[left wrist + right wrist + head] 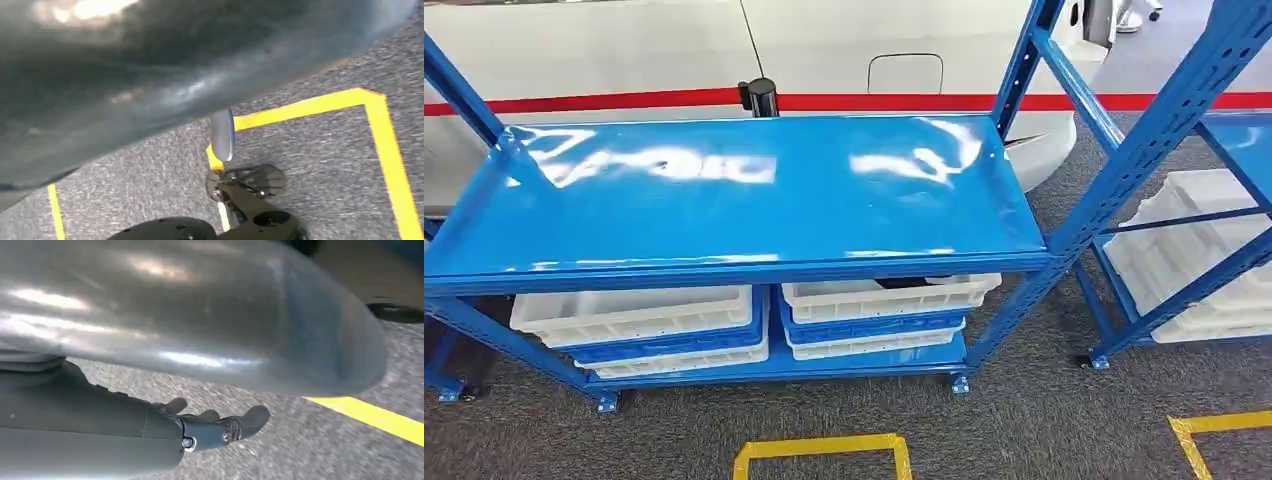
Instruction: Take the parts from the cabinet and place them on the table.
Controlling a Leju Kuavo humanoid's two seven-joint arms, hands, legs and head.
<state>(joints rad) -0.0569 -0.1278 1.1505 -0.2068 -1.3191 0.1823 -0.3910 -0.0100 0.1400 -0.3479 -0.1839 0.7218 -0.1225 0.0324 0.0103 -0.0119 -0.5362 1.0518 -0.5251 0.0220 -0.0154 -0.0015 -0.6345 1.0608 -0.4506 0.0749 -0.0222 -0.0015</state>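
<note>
A glossy blue metal shelving rack (pixel 724 190) is seen in the head view, its top shelf bare and reflecting light. On the lower shelf, under the top shelf's front edge, white plastic trays are stacked in two piles, interleaved with blue trays: one pile (pixel 639 325) toward the left end, another (pixel 879 310) toward the right end. A dark object (pixel 906 283) can just be made out in the top tray of the right pile, close to the shelf above; it is presumably one of the parts, but its shape cannot be told. Further white trays (pixel 1194 250) sit in a second rack at the right.

The right hand (pixel 215 425) is seen in its wrist view, hanging over grey carpet (pixel 300 450) beside yellow floor tape (pixel 370 415); its fingers (pixel 252 417) are loosely extended, apart, and nothing is held. In the left wrist view the left hand (pixel 245 185) is seen over the carpet, holding nothing; whether its fingers are spread or curled cannot be told.

The part is judged rigid and probably light, with a possibly smooth surface. A hold across its body would be advisable, reached from the front through the narrow gap beneath the top shelf, where clearance for the fingers is tight.
</note>
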